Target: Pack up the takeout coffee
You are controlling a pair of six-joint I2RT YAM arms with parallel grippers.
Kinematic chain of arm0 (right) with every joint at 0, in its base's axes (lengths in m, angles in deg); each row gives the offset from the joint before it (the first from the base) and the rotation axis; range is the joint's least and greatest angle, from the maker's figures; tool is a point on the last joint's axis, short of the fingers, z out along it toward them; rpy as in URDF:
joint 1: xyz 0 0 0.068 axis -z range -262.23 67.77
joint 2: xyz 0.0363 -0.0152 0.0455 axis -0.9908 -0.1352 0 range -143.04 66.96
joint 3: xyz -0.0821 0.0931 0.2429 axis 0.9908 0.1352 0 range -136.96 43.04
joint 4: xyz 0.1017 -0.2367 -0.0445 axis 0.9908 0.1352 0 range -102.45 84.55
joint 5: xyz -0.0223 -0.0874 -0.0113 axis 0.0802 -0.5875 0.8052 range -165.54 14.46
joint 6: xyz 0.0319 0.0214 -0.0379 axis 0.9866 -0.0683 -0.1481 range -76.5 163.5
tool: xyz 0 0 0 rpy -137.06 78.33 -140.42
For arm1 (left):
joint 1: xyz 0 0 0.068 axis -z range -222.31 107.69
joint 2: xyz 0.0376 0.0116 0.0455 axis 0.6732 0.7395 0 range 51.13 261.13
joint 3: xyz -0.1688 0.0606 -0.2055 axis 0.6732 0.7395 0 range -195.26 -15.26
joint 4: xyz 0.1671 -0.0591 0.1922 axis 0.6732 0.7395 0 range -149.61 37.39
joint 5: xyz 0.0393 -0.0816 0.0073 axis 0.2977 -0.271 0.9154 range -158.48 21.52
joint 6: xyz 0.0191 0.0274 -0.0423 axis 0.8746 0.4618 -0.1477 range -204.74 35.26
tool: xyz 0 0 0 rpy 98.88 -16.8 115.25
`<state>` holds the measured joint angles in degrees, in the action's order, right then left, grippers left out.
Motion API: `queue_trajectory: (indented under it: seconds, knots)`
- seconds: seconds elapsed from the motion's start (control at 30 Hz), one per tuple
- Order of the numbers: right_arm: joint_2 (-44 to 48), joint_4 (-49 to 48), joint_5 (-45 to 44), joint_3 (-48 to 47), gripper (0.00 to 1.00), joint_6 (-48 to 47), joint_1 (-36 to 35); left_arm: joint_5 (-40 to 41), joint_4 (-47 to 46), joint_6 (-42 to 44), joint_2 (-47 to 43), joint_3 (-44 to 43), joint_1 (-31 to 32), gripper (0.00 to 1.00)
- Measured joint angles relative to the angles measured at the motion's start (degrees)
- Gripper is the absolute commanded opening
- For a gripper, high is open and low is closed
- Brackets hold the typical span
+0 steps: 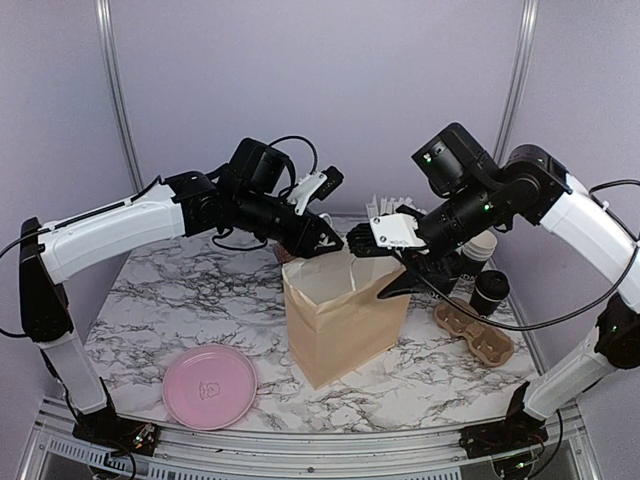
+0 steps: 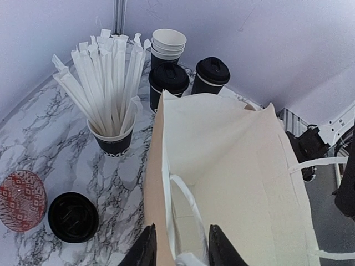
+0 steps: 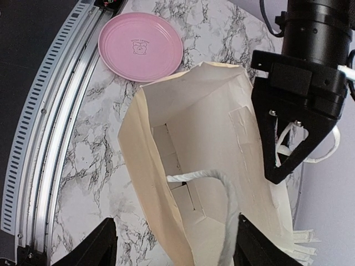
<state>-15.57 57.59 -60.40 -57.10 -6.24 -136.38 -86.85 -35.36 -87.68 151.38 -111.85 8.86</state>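
- One paper bag (image 1: 340,330) stands open in the middle of the desk (image 1: 150,300).
- Left gripper (image 2: 183,228), partly closed, straddles the bag's left rim and a white handle (image 2: 186,194); whether it pinches them cannot be told.
- Right gripper (image 3: 176,221), partly open, spans the opposite rim and holds nothing.
- One pink plate (image 1: 210,386) lies by the near edge.
- One two-hole carrier (image 1: 475,333) sits by the right edge.
- Two lidded black cups (image 2: 169,77) stand side by side at the far right corner, touching one stack of open cups (image 2: 168,40).
- One loose lid (image 2: 72,216) lies flat behind the bag.
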Motion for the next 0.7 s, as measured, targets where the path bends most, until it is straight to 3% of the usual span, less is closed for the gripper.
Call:
queue_trajectory:
  seconds: [0.33, 0.7]
  knots:
    - [0.2, 0.4, 2.7, -1.4, 0.71, -0.9, 2.8, -3.1, 1.7, -0.6, 2.9, -1.0, -0.4, 0.03]
    - [4.2, 2.2, 12.1, -8.7, 0.73, -2.3, 16.8, -3.2, 4.9, 2.1, 2.9, -2.3, -0.6, 0.0]
